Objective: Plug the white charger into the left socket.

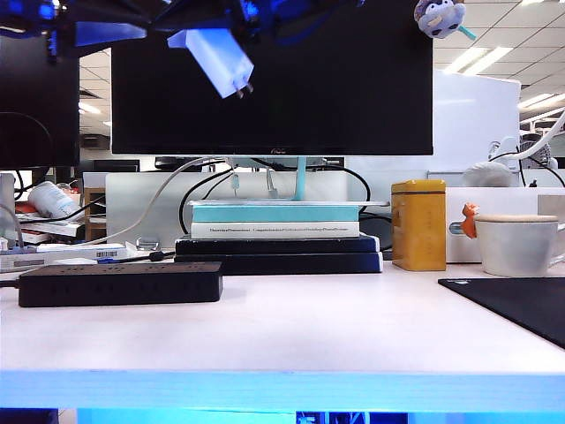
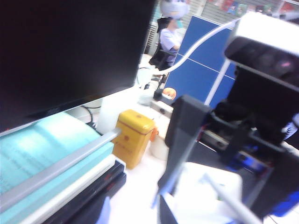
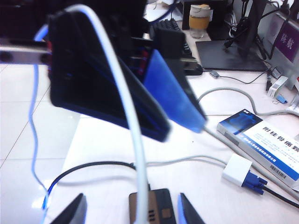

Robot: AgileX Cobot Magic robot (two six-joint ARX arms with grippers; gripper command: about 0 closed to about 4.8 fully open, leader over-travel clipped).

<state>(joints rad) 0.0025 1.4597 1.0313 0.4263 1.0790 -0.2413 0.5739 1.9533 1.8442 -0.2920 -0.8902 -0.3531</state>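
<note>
The white charger (image 1: pixel 216 60) hangs tilted high above the table, prongs down and to the right. My right gripper (image 1: pixel 238 18) sits over it. In the left wrist view the charger (image 2: pixel 210 186) lies behind a right finger (image 2: pixel 184 135). Its cable (image 3: pixel 122 93) runs out between the tips of my right gripper (image 3: pixel 133 207). My left gripper (image 1: pixel 132 34) hovers just left of the charger, and its tips (image 2: pixel 134 213) stand apart with nothing between them. The black power strip (image 1: pixel 119 283) lies at the table's left. Its cord end (image 3: pixel 149 207) shows, but I cannot make out the left socket.
A monitor (image 1: pixel 274 79) stands on stacked books (image 1: pixel 278 234) behind the strip. To the right are a yellow tin (image 1: pixel 418 225), a beige cup (image 1: pixel 516 246) and a black mat (image 1: pixel 521 309). A white adapter (image 3: pixel 238 170) and a medicine box (image 3: pixel 266 144) lie beyond the strip.
</note>
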